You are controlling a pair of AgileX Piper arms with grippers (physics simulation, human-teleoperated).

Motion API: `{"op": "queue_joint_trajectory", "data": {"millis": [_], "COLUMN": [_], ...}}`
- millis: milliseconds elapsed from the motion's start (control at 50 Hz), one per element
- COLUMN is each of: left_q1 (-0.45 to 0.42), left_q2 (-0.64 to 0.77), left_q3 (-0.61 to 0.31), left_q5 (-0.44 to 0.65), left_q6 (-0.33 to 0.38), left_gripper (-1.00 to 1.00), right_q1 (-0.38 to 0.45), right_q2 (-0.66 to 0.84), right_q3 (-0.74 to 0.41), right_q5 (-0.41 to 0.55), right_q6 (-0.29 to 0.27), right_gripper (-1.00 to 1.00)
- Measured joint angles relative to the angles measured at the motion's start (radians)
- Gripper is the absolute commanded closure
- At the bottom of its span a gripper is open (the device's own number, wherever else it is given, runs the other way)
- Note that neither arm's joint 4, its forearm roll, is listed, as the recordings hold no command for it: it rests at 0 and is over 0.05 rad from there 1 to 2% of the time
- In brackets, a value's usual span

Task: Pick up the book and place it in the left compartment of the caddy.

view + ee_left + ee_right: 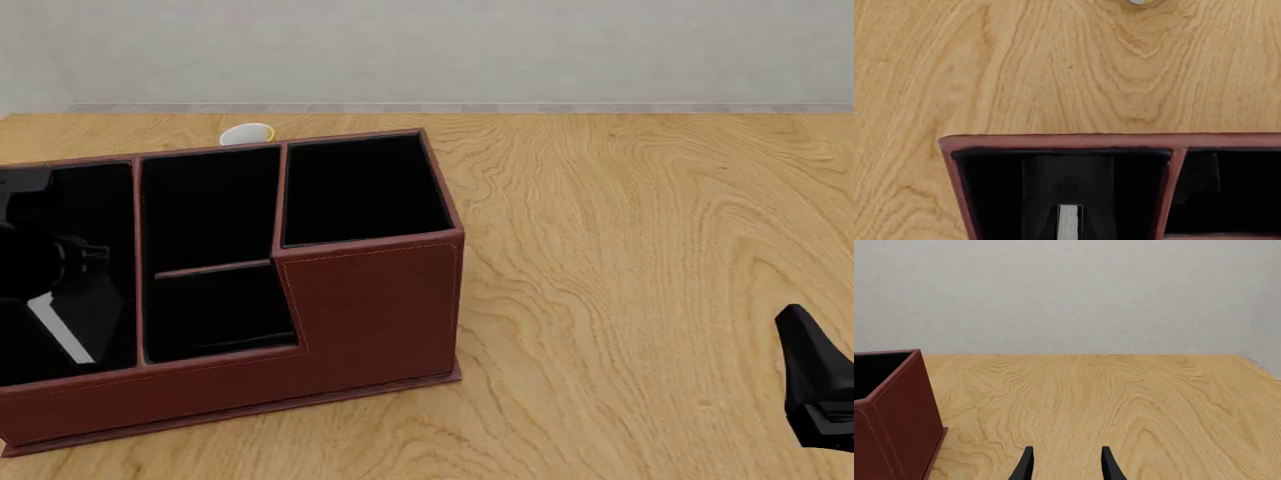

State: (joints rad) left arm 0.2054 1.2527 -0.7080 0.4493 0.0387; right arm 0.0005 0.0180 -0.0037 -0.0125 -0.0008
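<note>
We're seeing the book [60, 330] down inside the left compartment [67, 200] of the caddy [374, 300]. It's tilted, with its white page strip facing the front wall, just under the left end effector [47, 285].

- **Seating:** We're not able to tell whether the lower edge is resting on the lining.
- **Left end effector:** In the left wrist view the page strip is sitting dead centre on the finger line. The fingers are black on black lining and black covers, so we can't tell if they're pinching the book or already spread. We're guessing pinching, given the tilt.
- **Right end effector [1067, 467]:** It's idling low over the counter [641, 250], well apart from the caddy, with the fingers spread and nothing between them.

**Handling, our read:**
- We're treating the book as thin, light and fairly stiff across the covers. The covers look smooth, so it's likely slippery under a shallow pinch.
- The best hold is across the two flat covers near one edge, with the pads well onto the cover rather than on the page strip.
- It isn't fragile. The main risk we're watching is the book pivoting in the grip and catching the compartment wall.
- Once released it probably leans on a wall rather than standing up.

A small pale cup-like thing [247, 133] is sitting behind the caddy, and we're ignoring it.
</note>
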Motion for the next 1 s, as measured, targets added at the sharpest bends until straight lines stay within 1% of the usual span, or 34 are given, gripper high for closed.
{"op": "queue_joint_trajectory", "data": {"millis": [760,1000], "left_q1": [0.003,0.003], "left_q2": [0.077,0.09], "left_q3": [0.019,0.018], "left_q5": [-0.077,-0.086], "left_q6": [0.0,0.0], "left_gripper": [1.0,1.0], "right_q1": [0.0,0.0], "right_q2": [0.0,0.0], "right_q3": [0.0,0.0], "right_q5": [0.0,0.0], "right_q6": [0.0,0.0], "right_gripper": [-1.0,-1.0]}}
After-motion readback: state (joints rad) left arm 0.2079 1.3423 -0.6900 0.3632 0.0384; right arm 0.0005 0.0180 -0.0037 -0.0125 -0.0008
